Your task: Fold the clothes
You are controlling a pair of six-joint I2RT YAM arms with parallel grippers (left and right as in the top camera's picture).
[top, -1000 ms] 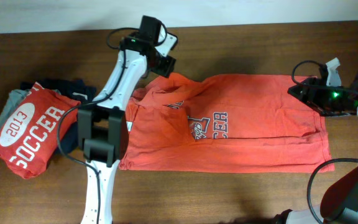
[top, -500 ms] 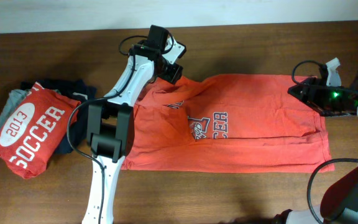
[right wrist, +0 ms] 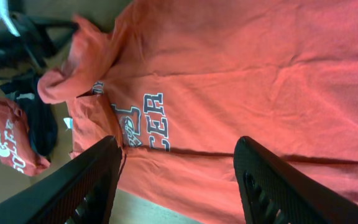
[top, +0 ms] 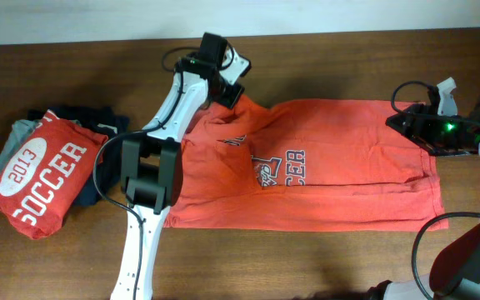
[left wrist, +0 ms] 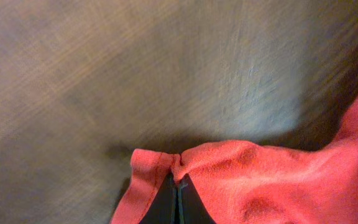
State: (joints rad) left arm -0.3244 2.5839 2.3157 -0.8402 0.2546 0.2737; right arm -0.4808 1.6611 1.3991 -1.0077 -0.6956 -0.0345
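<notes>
Closure of the left tool (left wrist: 177, 194) is the change: a second ago it stood spread above the far left corner of the shirt (top: 332, 167); now we see it pressed together on a hemmed edge there, pinching the fabric. We judge that the bunched corner must first be pulled out flat. The right tool (right wrist: 179, 142) remains spread over the opposite end, gripping nothing. The shirt lies print up across the wooden surface (top: 307, 258); its knit looks soft, matte and lightly creased, bunched near the pinch.
</notes>
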